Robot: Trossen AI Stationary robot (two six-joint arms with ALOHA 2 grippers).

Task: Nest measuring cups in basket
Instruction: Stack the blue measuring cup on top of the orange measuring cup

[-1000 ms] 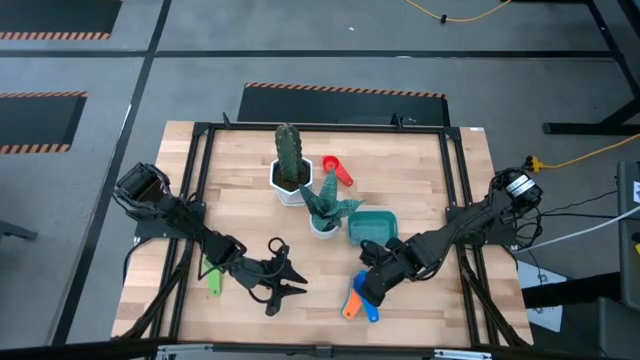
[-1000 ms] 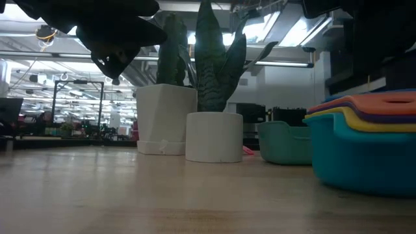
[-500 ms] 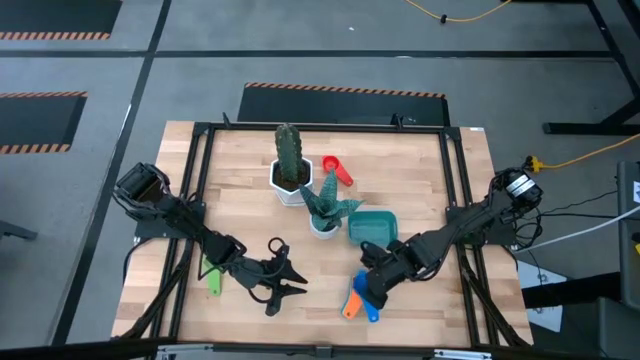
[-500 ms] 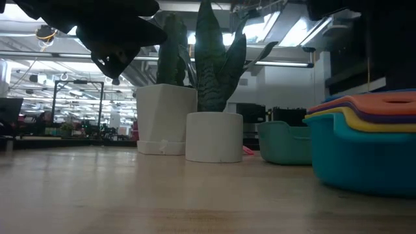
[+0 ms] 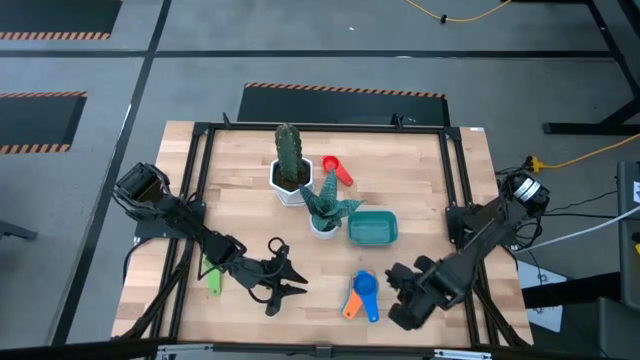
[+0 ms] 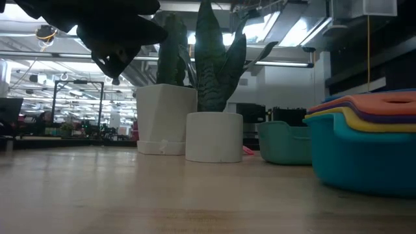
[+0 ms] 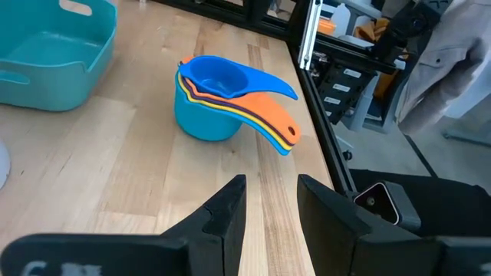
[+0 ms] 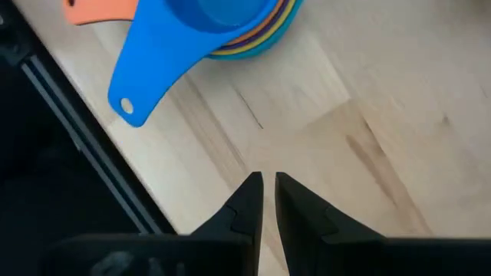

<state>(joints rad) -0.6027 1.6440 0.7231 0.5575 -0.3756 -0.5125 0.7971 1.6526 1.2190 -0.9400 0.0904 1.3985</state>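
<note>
The wooden counter (image 5: 250,200) carries two white plant pots, a cactus pot (image 5: 289,180) and a leafy one (image 5: 323,222), with the teal basket (image 5: 373,228) just beside the leafy pot and empty. Nearer the front edge stands the nested stack of measuring cups (image 5: 363,294), blue on top with orange, yellow and more blue under it, still on the bare counter and apart from the basket; a red cup (image 5: 335,168) lies just right of the cactus pot and a green cup (image 5: 212,277) near the left arm. The left gripper (image 5: 290,277) hovers over the front middle, its fingers parted and empty. The right gripper (image 5: 398,305) sits just right of the stack, fingers nearly closed on nothing. A second ago it hung over the stack; it has since pulled back toward the front right corner, leaving the stack uncovered. The stacking step seems mostly done; next, I judge, comes gathering the stray cups or lifting the stack into the basket by a handle.
</note>
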